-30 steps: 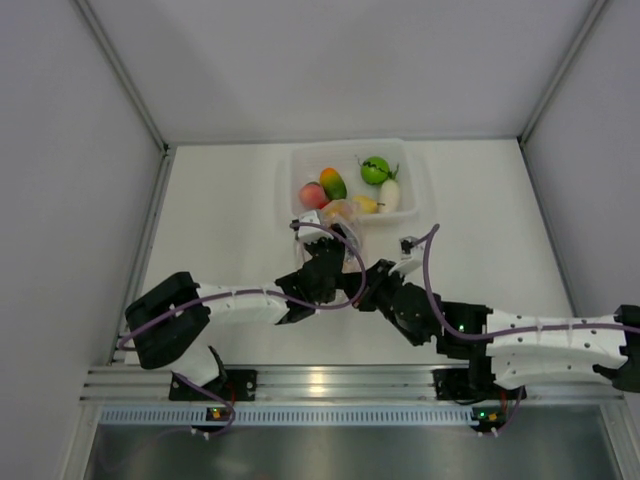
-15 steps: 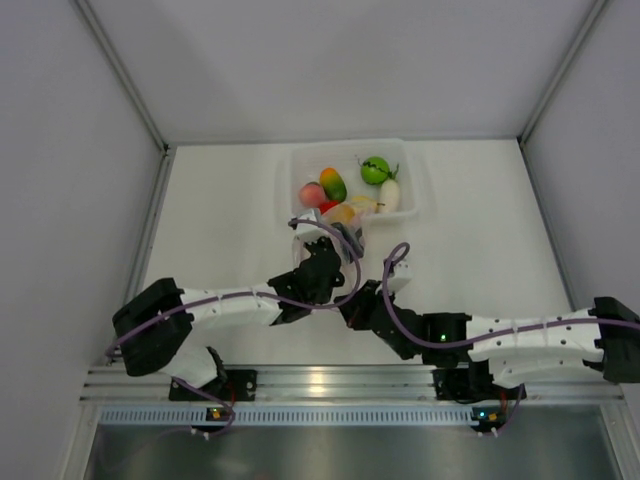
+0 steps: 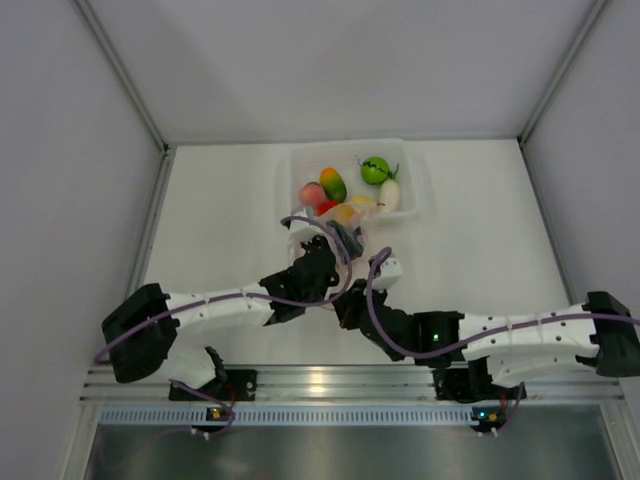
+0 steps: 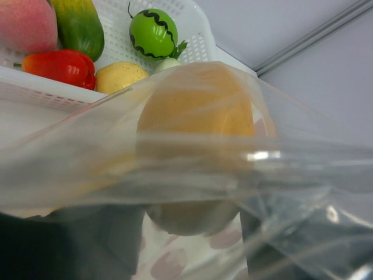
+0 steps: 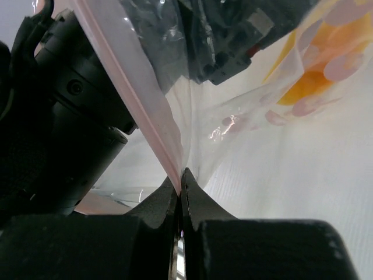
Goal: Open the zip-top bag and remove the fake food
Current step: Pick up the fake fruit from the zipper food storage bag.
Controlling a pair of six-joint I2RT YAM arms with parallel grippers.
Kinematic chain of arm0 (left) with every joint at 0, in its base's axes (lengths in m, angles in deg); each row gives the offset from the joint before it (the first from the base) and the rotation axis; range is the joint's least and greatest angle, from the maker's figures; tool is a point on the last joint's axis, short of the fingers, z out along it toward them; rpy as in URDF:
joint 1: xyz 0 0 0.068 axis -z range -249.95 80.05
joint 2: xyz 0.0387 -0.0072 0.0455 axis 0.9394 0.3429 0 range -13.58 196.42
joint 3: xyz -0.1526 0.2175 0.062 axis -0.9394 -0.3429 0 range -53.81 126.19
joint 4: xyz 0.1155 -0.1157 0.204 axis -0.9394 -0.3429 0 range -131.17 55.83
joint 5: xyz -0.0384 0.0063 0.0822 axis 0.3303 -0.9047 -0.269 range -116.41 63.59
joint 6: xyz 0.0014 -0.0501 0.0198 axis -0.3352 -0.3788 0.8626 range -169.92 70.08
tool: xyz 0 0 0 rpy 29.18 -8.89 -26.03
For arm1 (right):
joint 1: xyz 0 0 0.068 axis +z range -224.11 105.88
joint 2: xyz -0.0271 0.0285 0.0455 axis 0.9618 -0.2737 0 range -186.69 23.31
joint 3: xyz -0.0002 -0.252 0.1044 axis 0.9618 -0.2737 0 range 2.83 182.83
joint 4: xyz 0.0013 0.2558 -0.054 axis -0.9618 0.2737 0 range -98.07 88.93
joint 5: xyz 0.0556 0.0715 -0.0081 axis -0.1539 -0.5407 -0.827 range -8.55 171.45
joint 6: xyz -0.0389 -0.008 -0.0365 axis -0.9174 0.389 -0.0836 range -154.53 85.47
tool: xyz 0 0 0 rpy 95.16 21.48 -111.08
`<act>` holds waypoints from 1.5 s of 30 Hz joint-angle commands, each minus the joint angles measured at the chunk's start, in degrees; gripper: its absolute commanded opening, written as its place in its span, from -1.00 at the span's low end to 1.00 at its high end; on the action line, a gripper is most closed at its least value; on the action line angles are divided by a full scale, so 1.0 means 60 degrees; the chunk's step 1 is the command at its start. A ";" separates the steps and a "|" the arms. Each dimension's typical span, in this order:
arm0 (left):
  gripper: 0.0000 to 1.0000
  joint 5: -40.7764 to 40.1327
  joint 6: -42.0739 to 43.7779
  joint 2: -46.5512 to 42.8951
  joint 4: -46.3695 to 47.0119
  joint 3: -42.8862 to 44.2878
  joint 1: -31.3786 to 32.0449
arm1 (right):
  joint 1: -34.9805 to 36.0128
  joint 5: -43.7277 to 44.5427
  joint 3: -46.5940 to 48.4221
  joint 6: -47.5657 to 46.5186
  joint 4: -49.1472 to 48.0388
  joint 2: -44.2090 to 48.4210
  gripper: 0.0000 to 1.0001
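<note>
One zip-top bag (image 4: 175, 169) is hanging above the worktop (image 3: 220, 220) between the two claws, just at the 6 o'clock side of the tub (image 3: 300, 160). A single yellow-orange piece (image 4: 195, 116) of the fake food is sitting inside the clear film, which is stretching in creased folds across the whole left wrist view. The bag's pink zip strip (image 5: 125, 76) is running as a taut line down into the right claw (image 5: 180, 184), whose fingers are pressing flat together on it with no gap between them, so this claw is pinching the bag by its strip.

In the overhead view, the right claw is reaching the bag from about 5 o'clock. The left claw (image 3: 332, 238) is meeting it from about 7 o'clock. Its dark fingers are showing through the film at 7 and 5 o'clock of the yellow-orange piece and are standing well apart, with the piece and the plastic between them. Whether they are actually squeezing the piece or the film I cannot tell.

Several more pieces are lying in the tub at 12 o'clock of the bag. These are a pink peach (image 4: 23, 23), a green-and-orange mango (image 4: 78, 26), a red pepper (image 4: 61, 65), a yellow lemon (image 4: 119, 76) and a green striped melon (image 4: 152, 32), with a white radish (image 4: 169, 61) just below the melon. The pepper and the lemon are resting against the tub's near wall, closest to the bag.

Both arms are stretching high over the worktop from their bases at 6 o'clock, crossing toward its middle.
</note>
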 commanded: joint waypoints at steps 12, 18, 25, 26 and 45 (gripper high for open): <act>-1.00 0.1469 0.1319 0.0347 -0.0443 0.0891 -0.0128 | 0.0772 -0.0676 0.0633 -0.2222 -0.0192 -0.0150 -1.00; -1.00 0.1367 0.1231 0.0187 0.0640 0.0319 -0.0142 | 0.0655 -0.1234 0.0221 -0.1782 -0.0680 0.0847 -0.40; -1.00 0.1426 0.1041 0.0303 0.1255 0.0231 -0.0142 | 0.0172 -0.1278 0.0602 -0.0801 0.0359 0.0658 -0.24; -1.00 0.1382 0.1055 0.0318 0.1358 0.0188 -0.0142 | 0.0157 -0.1351 0.0616 -0.0641 0.0345 0.0658 -0.24; -1.00 0.1789 0.1655 0.0012 0.2077 0.0085 -0.0273 | -0.0063 -0.1514 0.0558 -0.2058 -0.0285 -0.1084 -1.00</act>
